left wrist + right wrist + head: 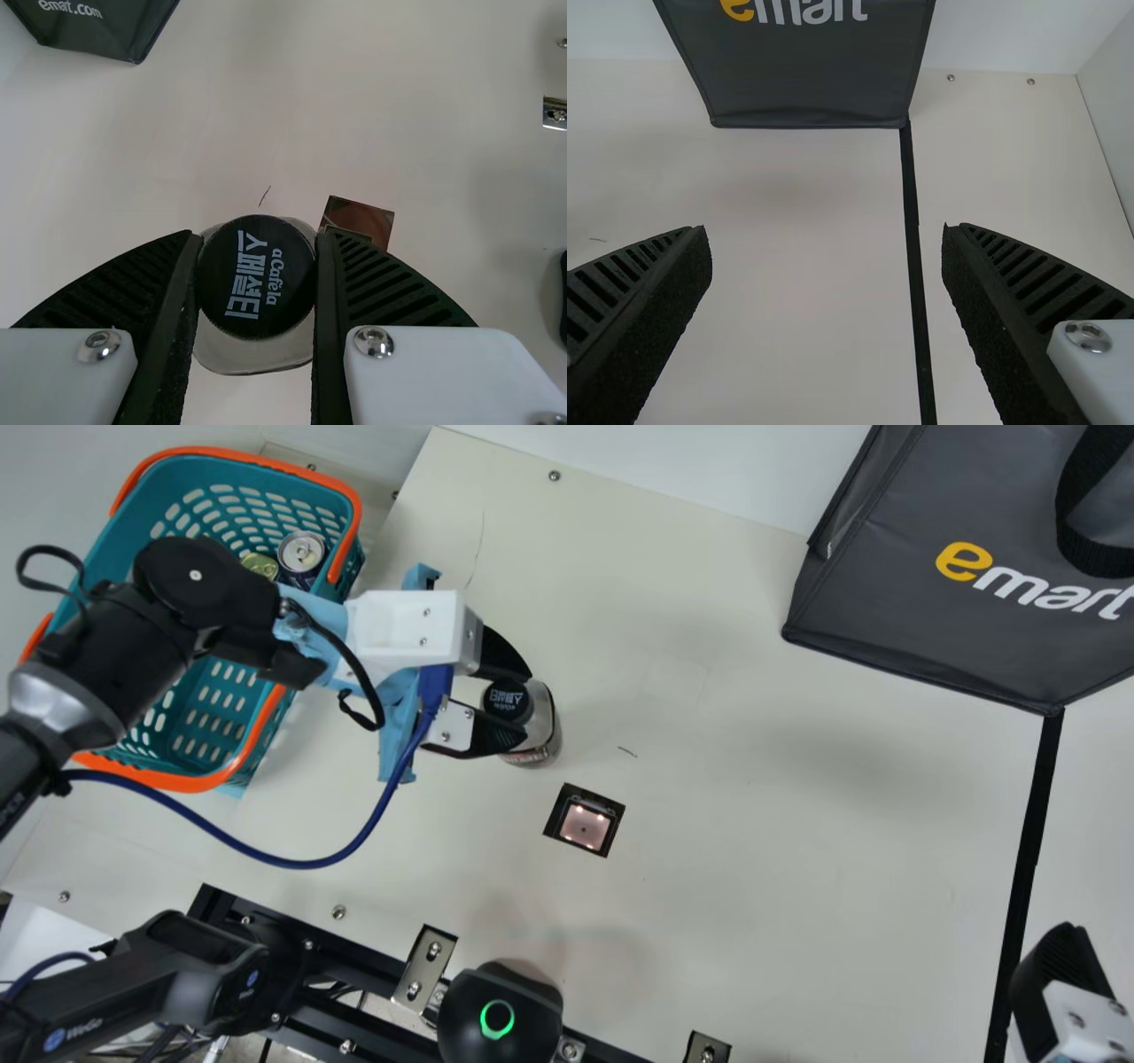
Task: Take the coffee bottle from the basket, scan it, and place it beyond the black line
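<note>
A smooth cream tabletop lies under everything, with a small square scanner window (585, 825), dark-framed and lit pinkish, let into it. Beside that window, on its basket side, is the coffee bottle (542, 742), a squat, greyish, clear-looking container with a round black printed cap (255, 277). It is about upright; whether its base touches the table I can't tell.

I'd expect it to be fairly light if part full, heavier if full, with a firm shell that gives little. The smooth wall could slip or twist under a loose pinch, so the neck just under the cap seems the surest hold, leaving the label free for reading.

The left gripper (255, 264) has its two black ribbed fingers closed in on opposite sides of the bottle's top. Its arm comes from beyond the window's basket side, passing over the teal plastic basket with orange rim (190, 782), wrist angled down to the cap.

Well apart from the window, on its opposite side, the right gripper (826, 232) is spread wide and holds nothing, near the black line (1032, 833). The dark grey fabric bag (886, 531) sits farther out that way.
</note>
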Robot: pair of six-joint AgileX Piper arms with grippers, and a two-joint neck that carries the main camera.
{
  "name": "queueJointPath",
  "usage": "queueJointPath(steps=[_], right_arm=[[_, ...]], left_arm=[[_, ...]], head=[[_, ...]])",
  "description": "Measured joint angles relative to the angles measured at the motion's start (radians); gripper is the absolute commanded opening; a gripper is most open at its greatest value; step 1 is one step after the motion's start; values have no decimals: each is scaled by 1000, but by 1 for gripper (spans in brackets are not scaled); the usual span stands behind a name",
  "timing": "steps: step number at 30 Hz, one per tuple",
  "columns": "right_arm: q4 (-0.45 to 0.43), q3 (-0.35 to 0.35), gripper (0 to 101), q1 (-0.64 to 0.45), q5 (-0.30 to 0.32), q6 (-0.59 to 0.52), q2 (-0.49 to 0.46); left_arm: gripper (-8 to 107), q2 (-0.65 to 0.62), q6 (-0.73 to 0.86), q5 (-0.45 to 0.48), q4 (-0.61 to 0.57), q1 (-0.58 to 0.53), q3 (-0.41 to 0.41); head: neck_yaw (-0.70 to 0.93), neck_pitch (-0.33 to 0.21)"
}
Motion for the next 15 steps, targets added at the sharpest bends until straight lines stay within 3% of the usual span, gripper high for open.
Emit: queueJointPath(steps=[15], right_arm=[[0, 0, 91, 0, 0, 0, 0]], left_arm=[[10, 3, 4, -18, 16, -32, 6]], head=[[0, 0]])
